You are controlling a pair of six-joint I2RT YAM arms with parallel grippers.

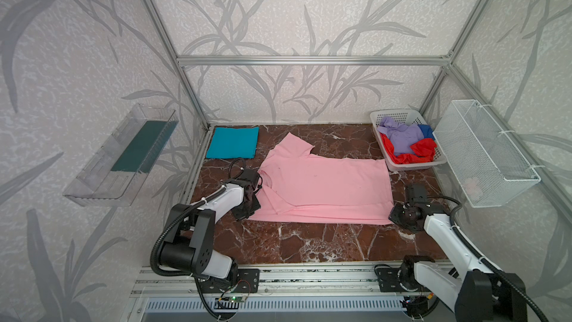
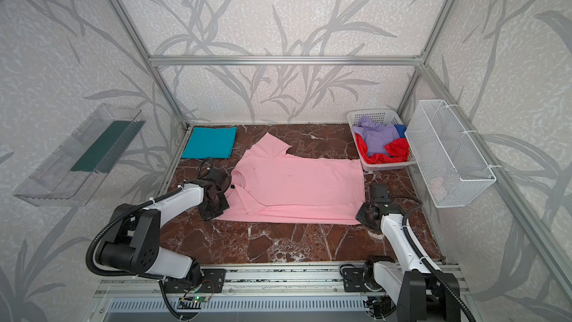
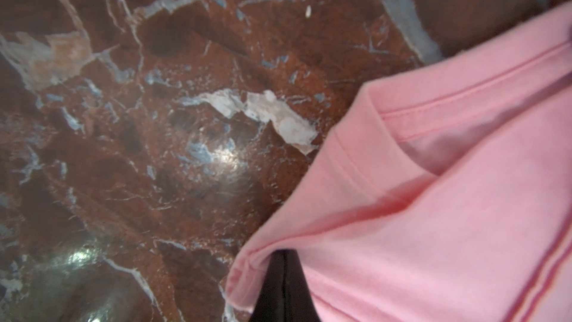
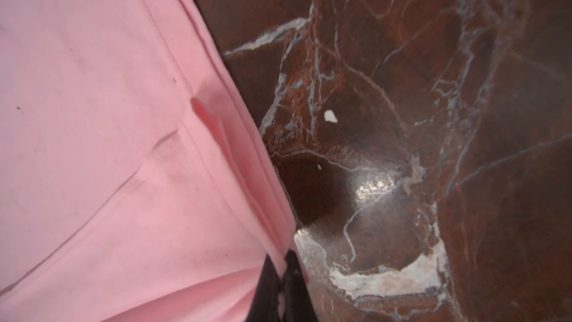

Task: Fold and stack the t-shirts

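Though flat, pink t-shirt [image 1: 325, 185] in tools [image 3: 278, 289] [image 4: 280, 289]

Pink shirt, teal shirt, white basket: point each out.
pink shirt [image 1: 325, 187]: in a top view, middle of its body.
teal shirt [image 1: 232, 142]: in a top view, centre of the folded square.
white basket [image 1: 399, 116]: in a top view, its far wall.

A matt, soft-cloth pink t-shirt [image 1: 325, 187] lies on a glossy brown marble-look tabletop [image 1: 294, 243] veined white, its polish catching glare. The teal shirt [image 1: 232, 143] is the same matt fabric. Behind, a basket [image 1: 399, 116] of white perforated plastic, a bin [image 1: 483, 156] of white wire mesh, a frame [image 1: 309, 61] of bare metal.
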